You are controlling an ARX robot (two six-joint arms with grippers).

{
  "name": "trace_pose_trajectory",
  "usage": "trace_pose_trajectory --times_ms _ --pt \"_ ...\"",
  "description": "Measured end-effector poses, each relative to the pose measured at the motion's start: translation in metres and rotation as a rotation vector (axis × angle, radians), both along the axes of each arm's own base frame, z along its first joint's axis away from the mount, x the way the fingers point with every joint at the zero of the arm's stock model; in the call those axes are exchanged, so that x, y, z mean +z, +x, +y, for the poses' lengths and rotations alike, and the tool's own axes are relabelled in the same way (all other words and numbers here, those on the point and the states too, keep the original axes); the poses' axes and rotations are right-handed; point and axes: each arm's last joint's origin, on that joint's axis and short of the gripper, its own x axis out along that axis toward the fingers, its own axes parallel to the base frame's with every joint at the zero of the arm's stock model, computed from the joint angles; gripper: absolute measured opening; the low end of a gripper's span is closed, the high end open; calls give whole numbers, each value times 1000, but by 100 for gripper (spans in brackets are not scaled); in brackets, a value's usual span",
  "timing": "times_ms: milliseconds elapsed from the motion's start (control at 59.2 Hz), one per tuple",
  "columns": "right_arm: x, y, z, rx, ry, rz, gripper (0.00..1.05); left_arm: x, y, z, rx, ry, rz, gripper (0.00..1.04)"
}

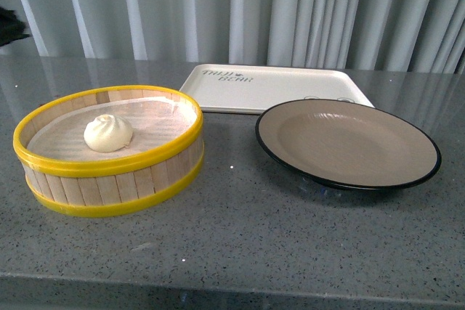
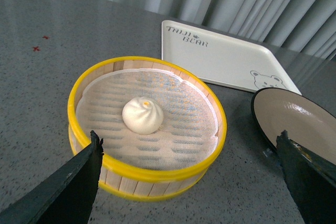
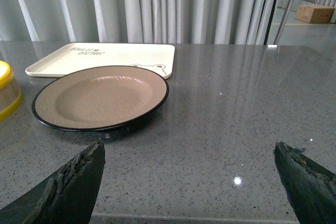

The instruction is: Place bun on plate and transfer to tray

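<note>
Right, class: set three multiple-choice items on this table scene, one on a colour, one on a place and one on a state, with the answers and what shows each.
1. What colour is the rim of the plate? A black; B yellow; C white.
2. Where is the bun? A on the plate; B in the basket; C on the floor.
3. The left gripper is: A shut on the bun; B shut on nothing; C open.

Answers:
1 A: a thin black line rings the tan inside.
2 B: it sits inside the yellow-rimmed basket.
3 C: its fingers stand wide apart, holding nothing.
</note>
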Motion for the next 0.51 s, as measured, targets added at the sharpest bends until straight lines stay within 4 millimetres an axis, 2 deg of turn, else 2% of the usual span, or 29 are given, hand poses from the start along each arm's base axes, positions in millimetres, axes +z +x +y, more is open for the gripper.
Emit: trace_pose_trajectory --times_ms 51,101,186,338,507 --pt "0 0 0 0 0 0 96 0 16 -4 -7 4 29 98" --pt "0 0 0 0 0 0 96 0 40 -9 4 27 72 98" --pt "0 0 0 0 0 0 96 -2 62 -14 10 50 107 98" --pt "0 0 0 0 0 0 96 -2 89 -22 6 75 163 98" --pt "0 0 0 0 0 0 96 1 114 -32 -27 168 140 98"
